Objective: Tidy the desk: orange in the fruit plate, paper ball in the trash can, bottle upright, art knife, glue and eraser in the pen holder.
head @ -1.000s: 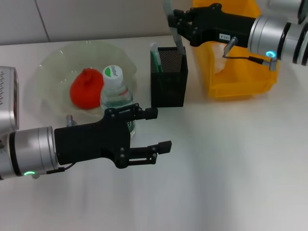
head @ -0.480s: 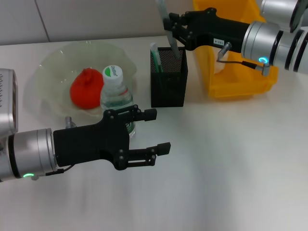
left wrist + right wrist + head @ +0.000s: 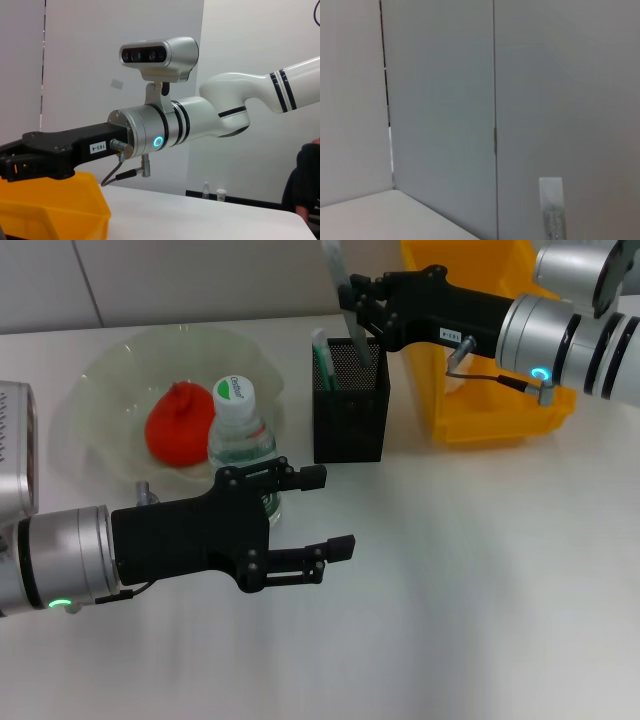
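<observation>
Right gripper (image 3: 358, 302) reaches in over the pen holder (image 3: 351, 415), fingers pinched on a slim grey-green art knife (image 3: 340, 285); the knife stands nearly upright, top end above the gripper, lower end dipping into the holder's open mouth. A second green-and-white stick (image 3: 322, 358), possibly the glue, leans inside the holder on the side away from the gripper's arm. Just behind the gripper's wrist sits the trash can (image 3: 500, 410), yellow, touching nothing I can confirm; its contents are hidden by the arm. The left wrist view shows this same arm from the side, black gripper body above the yellow bin's rim. Left gripper (image 3: 318, 512) hovers over the table (image 3: 480, 590), well apart from the right one, fingers spread wide and holding nothing. Directly behind its upper finger the bottle (image 3: 240, 440) stands upright, cap up. Beyond the bottle lies the fruit plate (image 3: 110, 380) with the orange (image 3: 178, 426) resting inside it. Eraser not seen. The right wrist view shows only wall panels, a corner of the table and the knife's tip.
</observation>
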Robot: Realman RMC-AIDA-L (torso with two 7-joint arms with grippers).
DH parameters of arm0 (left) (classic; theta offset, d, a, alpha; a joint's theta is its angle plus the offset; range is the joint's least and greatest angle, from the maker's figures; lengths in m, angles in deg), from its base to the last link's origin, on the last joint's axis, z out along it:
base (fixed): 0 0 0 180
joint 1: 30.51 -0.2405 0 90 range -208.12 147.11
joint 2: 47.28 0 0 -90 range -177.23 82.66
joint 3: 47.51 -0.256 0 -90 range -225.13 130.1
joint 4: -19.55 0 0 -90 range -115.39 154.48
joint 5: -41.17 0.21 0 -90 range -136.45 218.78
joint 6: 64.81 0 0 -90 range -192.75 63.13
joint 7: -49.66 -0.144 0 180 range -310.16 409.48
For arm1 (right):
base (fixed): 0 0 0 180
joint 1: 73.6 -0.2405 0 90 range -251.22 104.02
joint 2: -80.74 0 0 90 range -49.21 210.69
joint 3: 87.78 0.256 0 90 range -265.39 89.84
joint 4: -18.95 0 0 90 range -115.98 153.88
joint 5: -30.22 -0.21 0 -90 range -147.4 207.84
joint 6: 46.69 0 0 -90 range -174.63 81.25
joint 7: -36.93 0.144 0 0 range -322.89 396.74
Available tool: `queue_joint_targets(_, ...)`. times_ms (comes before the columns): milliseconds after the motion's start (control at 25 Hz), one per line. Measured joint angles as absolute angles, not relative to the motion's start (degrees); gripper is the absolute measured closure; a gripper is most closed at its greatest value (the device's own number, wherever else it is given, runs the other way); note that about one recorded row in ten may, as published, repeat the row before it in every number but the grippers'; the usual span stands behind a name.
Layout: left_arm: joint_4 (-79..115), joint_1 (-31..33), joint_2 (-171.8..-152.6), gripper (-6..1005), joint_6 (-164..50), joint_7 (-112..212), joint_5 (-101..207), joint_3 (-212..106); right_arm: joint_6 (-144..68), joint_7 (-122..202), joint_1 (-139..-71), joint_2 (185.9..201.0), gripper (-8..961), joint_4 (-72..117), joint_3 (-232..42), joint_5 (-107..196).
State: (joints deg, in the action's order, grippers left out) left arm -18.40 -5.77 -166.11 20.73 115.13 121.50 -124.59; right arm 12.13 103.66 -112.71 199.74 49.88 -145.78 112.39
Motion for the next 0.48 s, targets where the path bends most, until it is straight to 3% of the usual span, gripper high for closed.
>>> queue_joint_targets(480,-17.65,-5.39,-166.11,197,20.7,115.12,121.5,-124.59,10.67,103.66,-112.67,199.74,828,48.66,-146.24,112.29)
